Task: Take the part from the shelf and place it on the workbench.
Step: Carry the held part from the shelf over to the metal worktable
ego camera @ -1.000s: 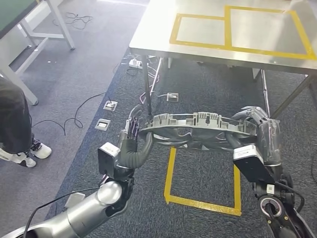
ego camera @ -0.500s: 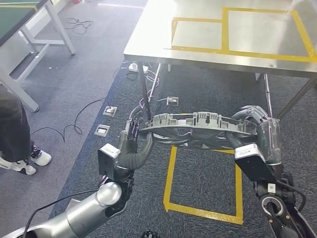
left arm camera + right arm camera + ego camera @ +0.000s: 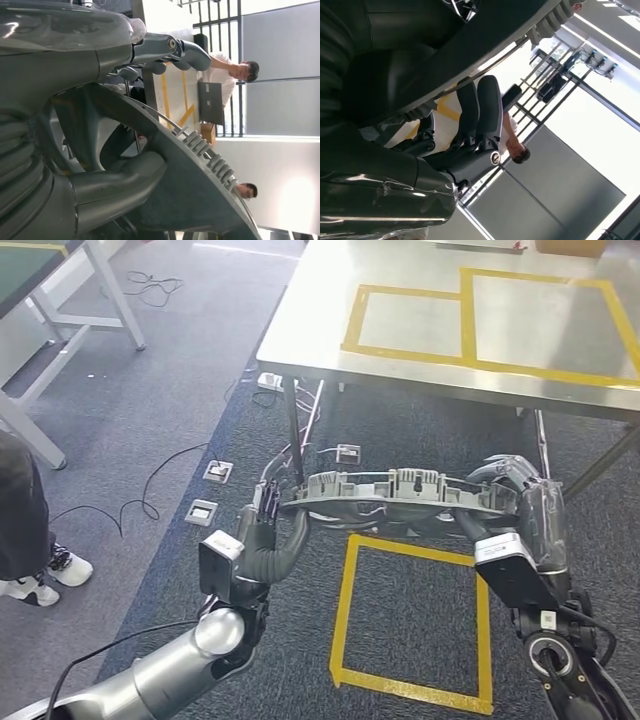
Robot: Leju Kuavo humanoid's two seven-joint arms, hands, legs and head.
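I've got the grey ribbed plastic part [image 3: 400, 495] slung level between both hands, left hand [image 3: 264, 530] gripping one end, right hand [image 3: 521, 502] the other, above the yellow floor square [image 3: 411, 615]; I'd lift both ends evenly to clear the edge of the steel workbench [image 3: 317, 310]. Watch the near table leg [image 3: 296, 430] and floor cables [image 3: 151, 475]; a person's leg and shoe [image 3: 30, 540] stand off left
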